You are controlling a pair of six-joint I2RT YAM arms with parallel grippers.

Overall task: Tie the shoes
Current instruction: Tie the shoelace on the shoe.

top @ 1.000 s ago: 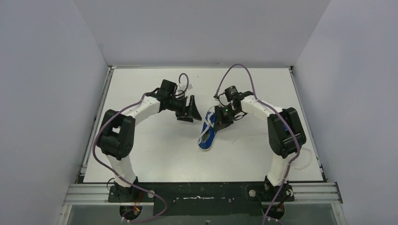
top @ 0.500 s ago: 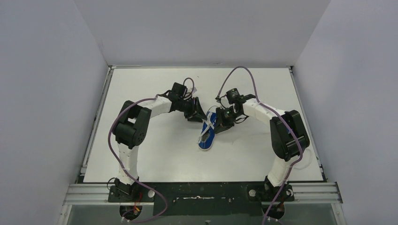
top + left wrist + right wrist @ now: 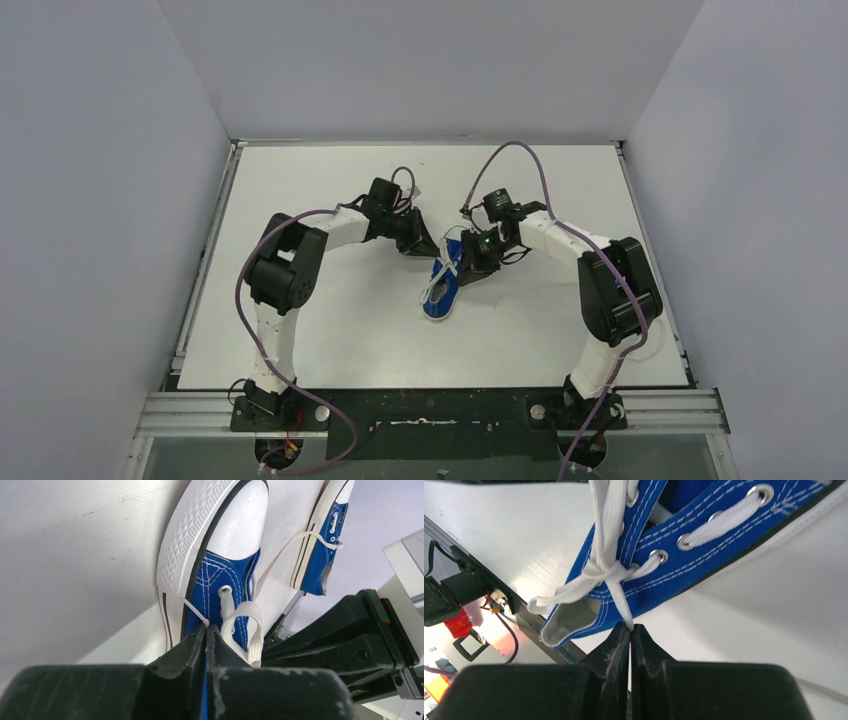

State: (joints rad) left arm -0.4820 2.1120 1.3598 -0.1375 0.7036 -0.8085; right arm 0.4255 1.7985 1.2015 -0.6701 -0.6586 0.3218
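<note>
Lying at the middle of the counter (image 3: pixel 330 330) between both arms, the blue shoe (image 3: pixel 441 290) has its white lace (image 3: pixel 616 587) held twice: the left fingers (image 3: pixel 192 642) are clamped on one strand and the right fingers (image 3: pixel 616 642) on another. A second shoe (image 3: pixel 322 540) lies nearby.

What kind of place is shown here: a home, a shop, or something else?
Most likely a robot lab test cell: a bare white table boxed in by plain grey walls, with a left arm and right arm mounted at a metal rail.
</note>
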